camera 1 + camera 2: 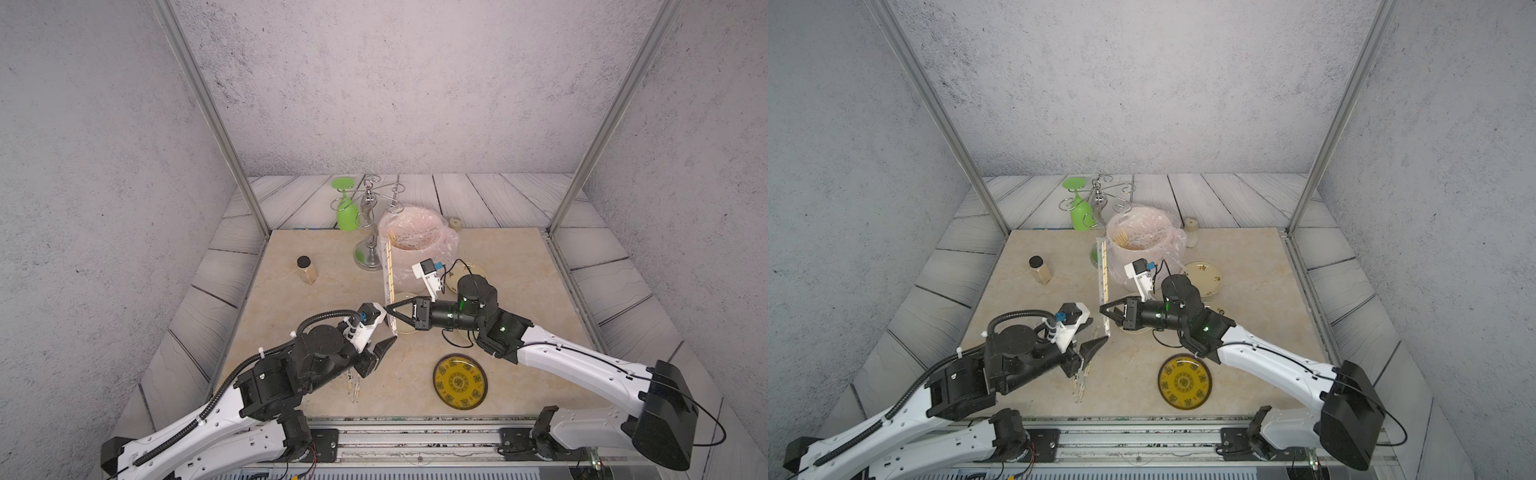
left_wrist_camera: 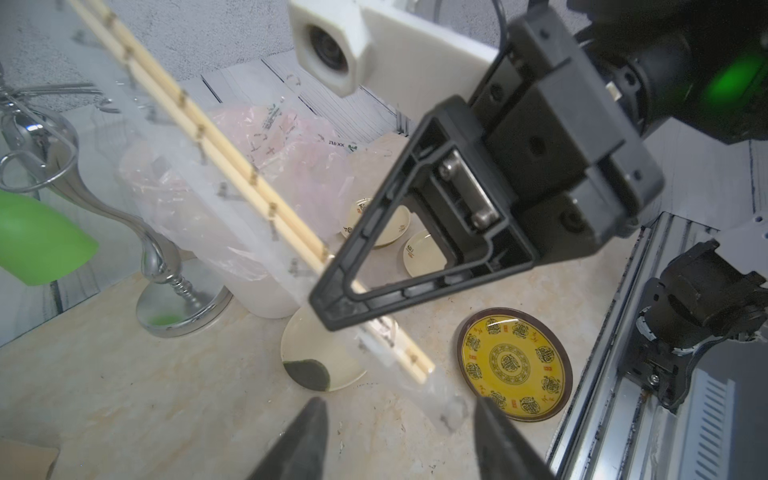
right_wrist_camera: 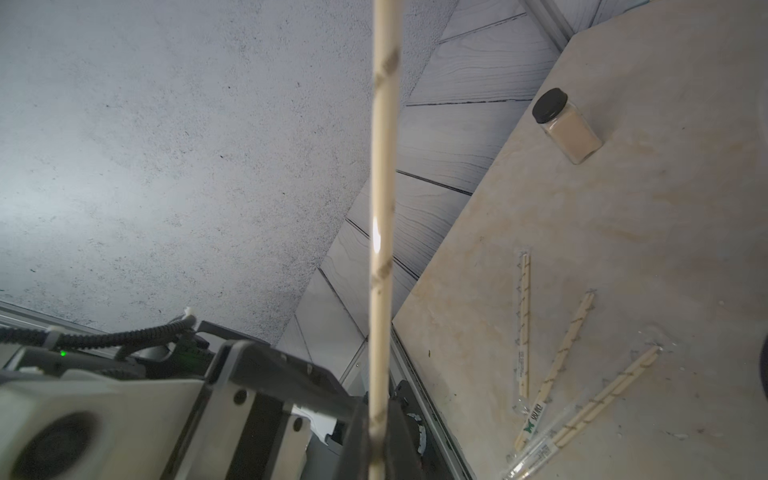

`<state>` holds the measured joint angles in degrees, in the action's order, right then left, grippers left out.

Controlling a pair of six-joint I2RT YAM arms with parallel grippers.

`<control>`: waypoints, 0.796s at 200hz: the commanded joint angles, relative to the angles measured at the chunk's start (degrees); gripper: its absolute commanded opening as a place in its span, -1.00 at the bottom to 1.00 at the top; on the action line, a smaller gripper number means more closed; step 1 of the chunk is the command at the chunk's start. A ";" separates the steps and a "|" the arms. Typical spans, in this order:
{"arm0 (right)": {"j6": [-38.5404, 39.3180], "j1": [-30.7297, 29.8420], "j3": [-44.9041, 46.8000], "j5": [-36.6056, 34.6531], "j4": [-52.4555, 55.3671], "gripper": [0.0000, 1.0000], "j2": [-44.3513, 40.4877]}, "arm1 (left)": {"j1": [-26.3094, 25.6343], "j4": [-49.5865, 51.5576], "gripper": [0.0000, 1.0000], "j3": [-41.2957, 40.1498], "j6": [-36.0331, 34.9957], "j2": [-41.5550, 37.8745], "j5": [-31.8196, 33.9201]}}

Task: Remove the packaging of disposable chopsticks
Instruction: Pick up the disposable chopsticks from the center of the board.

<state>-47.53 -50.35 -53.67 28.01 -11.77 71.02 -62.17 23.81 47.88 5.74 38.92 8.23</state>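
right jaws: clenched on sleeved chopsticks | left jaws: released | you: pinch sleeve at empty tail only, pull lengthwise

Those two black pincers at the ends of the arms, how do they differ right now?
The right pincer is shut, clamping the sleeved chopsticks near their lower end; the left pincer is open, gripping nothing. The right pincer reaches in from the side; the left pincer aims at the sleeve's end, its fingers either side of the empty tail. Both are black with triangular fingers.
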 commanded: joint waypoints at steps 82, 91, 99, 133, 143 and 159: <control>45.75 10.24 1.08 0.28 24.16 -1.00 -17.66 | 20.02 0.04 0.93 28.35 -3.93 18.65 -32.19; 45.93 11.78 1.69 1.25 22.88 -1.00 -17.47 | 25.19 -2.88 0.84 29.35 -2.79 20.38 -39.39; 46.46 12.84 1.83 2.36 21.95 -1.00 -17.02 | 28.73 -5.55 0.70 30.37 -1.71 22.30 -45.12; 47.78 14.97 0.08 9.10 20.54 -1.00 -13.00 | 34.21 -7.47 0.56 35.30 -3.05 30.00 -63.23; 47.67 14.95 -0.75 11.52 20.71 -1.00 -11.50 | 34.20 -8.55 0.56 34.36 -3.41 30.39 -64.71; 46.79 15.01 -1.50 15.14 20.47 -1.00 -9.20 | 34.69 -16.02 0.56 29.64 -0.71 28.91 -66.09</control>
<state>-1.39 -35.55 -53.08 35.59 9.37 59.09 -28.21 16.95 80.79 4.01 69.76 -46.61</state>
